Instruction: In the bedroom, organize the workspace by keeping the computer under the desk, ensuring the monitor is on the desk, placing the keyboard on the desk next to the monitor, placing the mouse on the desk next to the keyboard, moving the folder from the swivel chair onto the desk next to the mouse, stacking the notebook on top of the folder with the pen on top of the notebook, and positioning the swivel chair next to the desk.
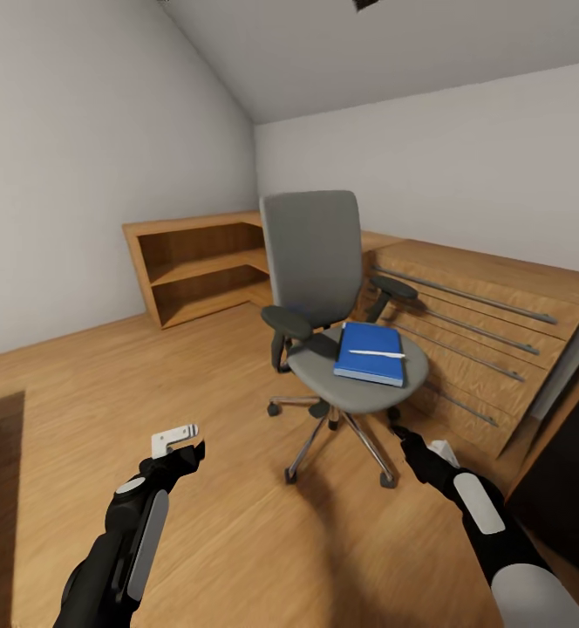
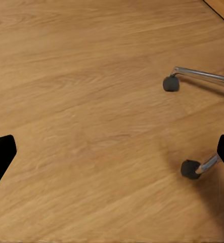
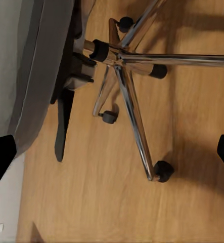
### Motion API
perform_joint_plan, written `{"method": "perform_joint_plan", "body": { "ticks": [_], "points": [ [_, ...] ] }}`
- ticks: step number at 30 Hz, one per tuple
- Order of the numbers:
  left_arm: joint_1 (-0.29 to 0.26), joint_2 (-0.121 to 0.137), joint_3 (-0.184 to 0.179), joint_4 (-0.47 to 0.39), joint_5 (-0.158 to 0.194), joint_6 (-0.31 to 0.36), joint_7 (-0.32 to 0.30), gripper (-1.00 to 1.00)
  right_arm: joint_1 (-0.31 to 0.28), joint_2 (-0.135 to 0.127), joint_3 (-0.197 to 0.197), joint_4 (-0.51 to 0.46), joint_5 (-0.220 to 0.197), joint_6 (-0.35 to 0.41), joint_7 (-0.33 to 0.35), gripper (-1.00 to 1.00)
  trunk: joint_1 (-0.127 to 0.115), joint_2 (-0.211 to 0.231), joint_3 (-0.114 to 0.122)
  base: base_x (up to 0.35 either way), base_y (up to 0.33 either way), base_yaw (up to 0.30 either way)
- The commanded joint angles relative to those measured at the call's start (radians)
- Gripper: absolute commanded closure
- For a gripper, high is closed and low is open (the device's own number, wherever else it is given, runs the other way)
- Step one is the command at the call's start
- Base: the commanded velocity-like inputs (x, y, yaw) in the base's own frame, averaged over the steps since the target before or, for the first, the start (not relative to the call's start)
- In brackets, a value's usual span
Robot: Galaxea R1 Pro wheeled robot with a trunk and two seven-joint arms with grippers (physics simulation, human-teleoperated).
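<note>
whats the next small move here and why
Probably bring the right gripper up and forward toward the blue book on the swivel chair seat. The book lies flat with the pen on top, both grippers hang low and empty, jaws open, and the right is nearer.

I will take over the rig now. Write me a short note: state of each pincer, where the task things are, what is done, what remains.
Left pincer: open, empty, above bare wooden floor.
Right pincer: open, empty, low beside the chair base.
Grey upholstered swivel chair with chrome star base: in the room's middle, beside the light wooden dresser with long bar handles.
Blue flat book-like item (folder or notebook; I cannot tell whether one or two): on the chair seat, thin pale pen lying on top.
Done: nothing yet for these things.
Left: move them onto the desk, then bring the chair there.
</note>
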Motion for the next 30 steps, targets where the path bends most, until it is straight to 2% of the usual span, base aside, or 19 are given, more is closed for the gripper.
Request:
{"method": "perform_joint_plan", "body": {
  "ticks": [1, 4, 6, 7, 16, 17, 30],
  "points": [
    [-0.001, -0.001, 0.001, -0.001, 0.011, 0.004, 0.007, -1.0, -0.001, 0.007, 0.004, -0.001, 0.0, 0.006, 0.003, -1.0, -0.001, 0.0, -0.001, -0.22, 0.0, 0.0],
    [-0.001, -0.001, 0.0, -0.001, 0.011, 0.004, 0.007, -1.0, -0.001, 0.018, 0.023, -0.002, 0.002, 0.005, 0.003, -1.0, -0.001, 0.0, -0.001, -0.148, 0.0, 0.0],
    [-0.001, 0.0, 0.0, -0.001, 0.01, 0.004, 0.007, -1.0, -0.001, 0.026, 0.058, -0.004, 0.003, 0.004, 0.003, -1.0, -0.001, 0.0, -0.001, -0.067, 0.0, 0.0],
    [-0.001, 0.001, 0.0, 0.002, 0.009, 0.003, 0.007, -1.0, -0.001, 0.032, 0.15, -0.006, 0.004, 0.0, 0.004, -1.0, -0.001, 0.0, -0.001, -0.016, 0.0, 0.0],
    [-0.001, 0.002, 0.0, 0.003, 0.008, 0.003, 0.007, -1.0, -0.001, 0.037, 0.305, -0.014, 0.004, -0.002, 0.007, -1.0, -0.001, 0.0, -0.001, -0.006, 0.0, 0.0],
    [-0.001, 0.002, 0.001, 0.003, 0.007, 0.003, 0.007, -1.0, -0.001, 0.038, 0.352, -0.031, 0.004, -0.003, 0.015, -1.0, -0.001, 0.0, -0.001, 0.067, 0.0, 0.0],
    [-0.001, 0.003, 0.001, 0.003, 0.006, 0.001, 0.007, -1.0, -0.001, 0.038, 0.408, -0.08, 0.005, -0.013, 0.043, -1.0, -0.001, 0.0, -0.001, 0.189, 0.0, 0.0]
  ]
}}
